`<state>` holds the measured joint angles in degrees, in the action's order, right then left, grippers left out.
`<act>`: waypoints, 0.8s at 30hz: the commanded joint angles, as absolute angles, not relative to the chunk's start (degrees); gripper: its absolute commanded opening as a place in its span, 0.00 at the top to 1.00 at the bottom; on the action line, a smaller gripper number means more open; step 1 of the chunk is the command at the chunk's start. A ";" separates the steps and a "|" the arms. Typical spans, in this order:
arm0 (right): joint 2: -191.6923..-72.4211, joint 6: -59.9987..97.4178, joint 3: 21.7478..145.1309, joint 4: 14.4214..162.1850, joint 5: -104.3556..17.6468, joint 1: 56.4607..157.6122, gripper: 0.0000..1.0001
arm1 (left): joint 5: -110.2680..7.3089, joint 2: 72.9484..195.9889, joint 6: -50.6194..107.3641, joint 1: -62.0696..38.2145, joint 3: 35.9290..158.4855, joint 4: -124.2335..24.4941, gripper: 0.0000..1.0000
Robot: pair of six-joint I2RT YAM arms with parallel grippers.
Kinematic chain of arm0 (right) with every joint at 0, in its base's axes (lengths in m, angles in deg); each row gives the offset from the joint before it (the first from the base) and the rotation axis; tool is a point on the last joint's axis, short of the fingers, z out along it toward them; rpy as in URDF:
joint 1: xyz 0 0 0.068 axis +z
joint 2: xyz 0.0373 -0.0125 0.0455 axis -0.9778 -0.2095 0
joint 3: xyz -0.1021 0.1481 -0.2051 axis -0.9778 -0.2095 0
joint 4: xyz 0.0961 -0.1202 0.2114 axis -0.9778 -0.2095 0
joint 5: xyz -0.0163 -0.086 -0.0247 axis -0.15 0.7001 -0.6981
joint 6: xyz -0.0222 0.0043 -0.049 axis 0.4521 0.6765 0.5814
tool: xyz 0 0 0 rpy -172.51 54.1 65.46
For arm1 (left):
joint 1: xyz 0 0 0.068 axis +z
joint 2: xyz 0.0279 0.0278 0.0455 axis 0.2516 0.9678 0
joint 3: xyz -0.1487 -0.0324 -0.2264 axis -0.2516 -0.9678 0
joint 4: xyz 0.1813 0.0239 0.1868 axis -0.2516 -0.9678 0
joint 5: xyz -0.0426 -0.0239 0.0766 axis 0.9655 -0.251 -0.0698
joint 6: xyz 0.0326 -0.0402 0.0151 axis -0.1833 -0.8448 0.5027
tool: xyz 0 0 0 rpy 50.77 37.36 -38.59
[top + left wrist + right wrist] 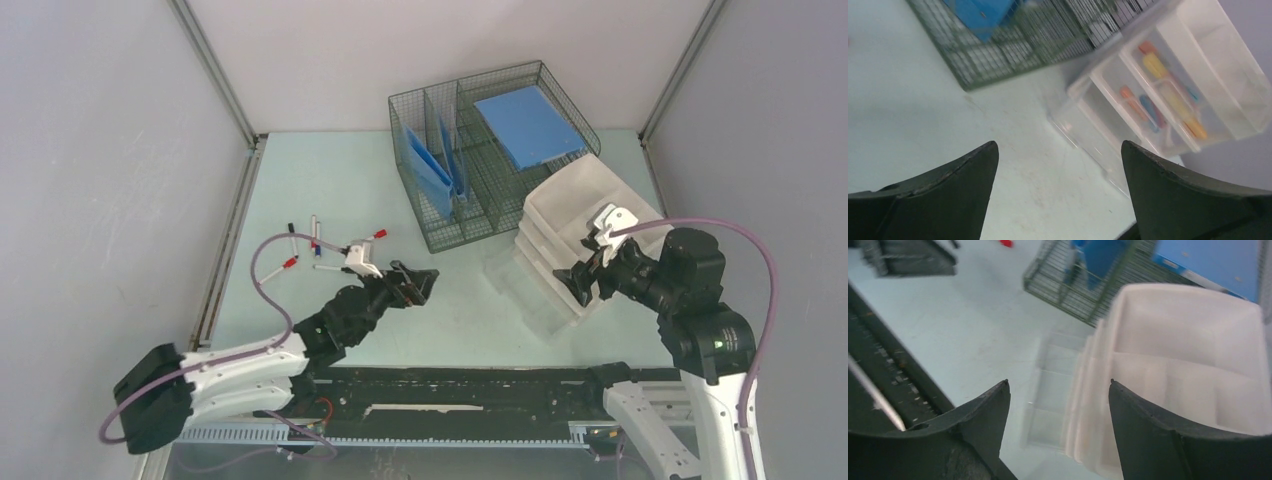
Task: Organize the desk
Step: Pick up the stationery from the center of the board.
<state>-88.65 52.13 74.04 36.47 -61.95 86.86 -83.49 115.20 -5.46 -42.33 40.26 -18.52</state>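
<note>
The pale mint desk holds several loose pens with red and black caps at the left. My left gripper is open and empty, just right of the pens, well above the desk. My right gripper is open and empty at the front of a white drawer unit whose clear drawers are pulled out. In the left wrist view two drawers hold coloured markers. In the right wrist view the jaws frame the drawer fronts and the unit's top tray.
A wire mesh organizer with blue folders and a blue notebook stands at the back centre; it also shows in the left wrist view and the right wrist view. A black rail runs along the near edge. Grey walls enclose the desk.
</note>
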 commanded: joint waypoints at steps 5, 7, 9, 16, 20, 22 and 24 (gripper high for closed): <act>-85.24 62.88 67.45 31.09 -95.07 85.26 0.18 | -81.98 104.37 6.38 -29.32 45.17 -46.25 0.00; -83.35 64.88 64.28 32.41 -97.39 85.21 0.13 | -78.53 103.88 6.30 -24.62 44.88 -46.51 0.00; -81.22 65.24 60.52 35.03 -98.21 85.17 0.08 | -75.59 104.58 6.42 -20.56 45.05 -46.52 0.00; -81.07 67.57 53.65 36.32 -98.59 86.02 0.06 | -66.10 118.24 9.75 -10.00 52.84 -48.88 0.00; -80.78 67.60 52.83 36.74 -95.09 88.24 0.06 | -68.96 129.46 14.57 -8.62 61.89 -54.63 0.00; -80.07 66.88 52.48 37.62 -93.31 88.74 0.05 | -70.19 134.32 16.94 -8.27 66.28 -56.68 0.00; -79.58 66.71 52.41 37.69 -92.76 88.81 0.05 | -69.70 139.14 19.83 -7.41 70.86 -58.99 0.02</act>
<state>-80.80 66.19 52.80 35.49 -94.72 88.11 -69.96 132.45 12.25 -8.72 62.49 -54.04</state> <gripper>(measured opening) 0.946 0.992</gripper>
